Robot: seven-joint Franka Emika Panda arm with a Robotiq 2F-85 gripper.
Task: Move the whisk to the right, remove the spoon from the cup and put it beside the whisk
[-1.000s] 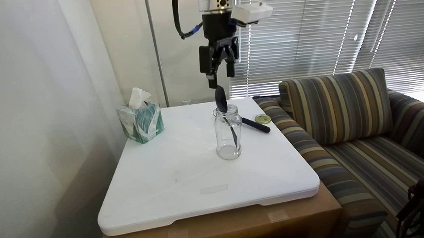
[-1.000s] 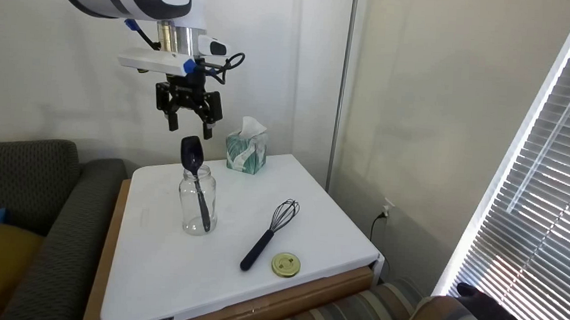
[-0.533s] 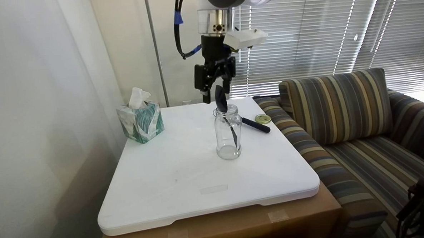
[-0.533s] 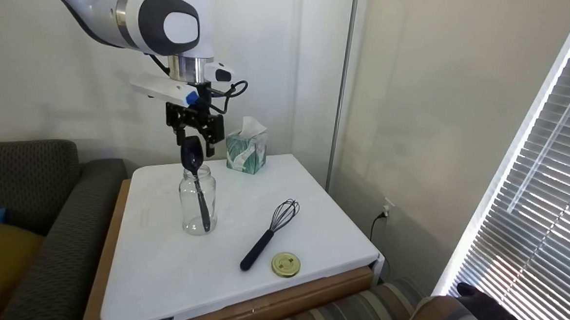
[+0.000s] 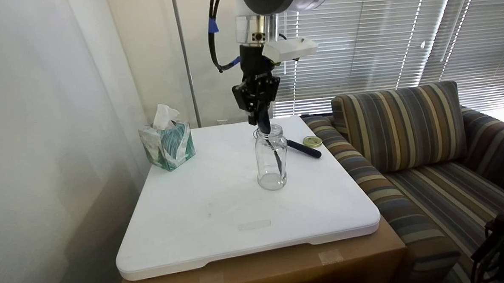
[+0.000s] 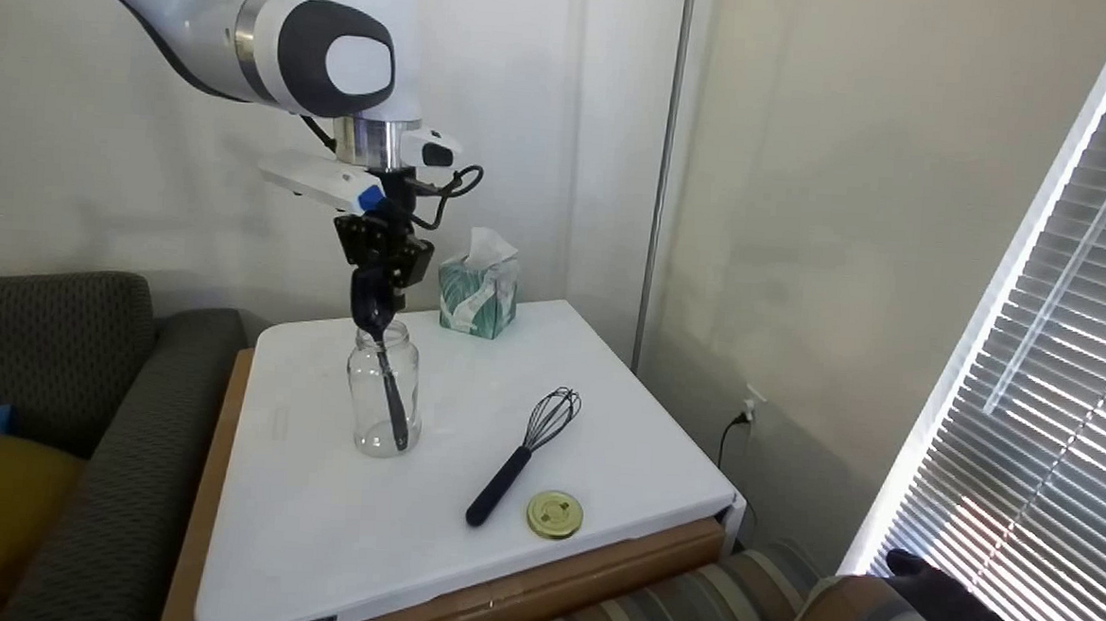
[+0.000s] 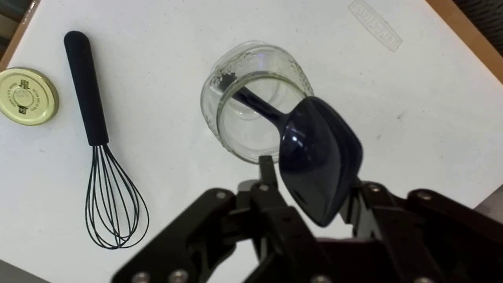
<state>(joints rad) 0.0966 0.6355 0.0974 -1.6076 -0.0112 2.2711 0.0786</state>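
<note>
Step in hand, my read: spoon pickup, just ahead of the pull-out. My gripper [image 7: 309,181] hangs above the cup [image 5: 265,164], fingers either side of the bowl of the spoon [image 7: 310,149]. Clamped or only straddling? Can't tell: wrist view shows a thin gap by one finger, the opposite finger is partly hidden behind the bowl.

Spoon is in the cup, tilted, bowl above the neck, handle end at the bottom. Cup upright, well in from every edge of the table [image 5: 203,194]. Whisk [image 7: 97,135] lies flat, well apart from the cup, handle pointing to the edge by the striped sofa [image 5: 445,188]; lid [image 7: 27,96] near the handle, close to that edge. Whether the whisk shift is done, can't say; I'd guess done or skipped.

Next for me: firm hold on the bowl, then lift along the handle's slant till its end clears the neck. A sideways tug would likely tip the cup. After that, carry over and lay it beside the whisk, avoiding the lid.
</note>
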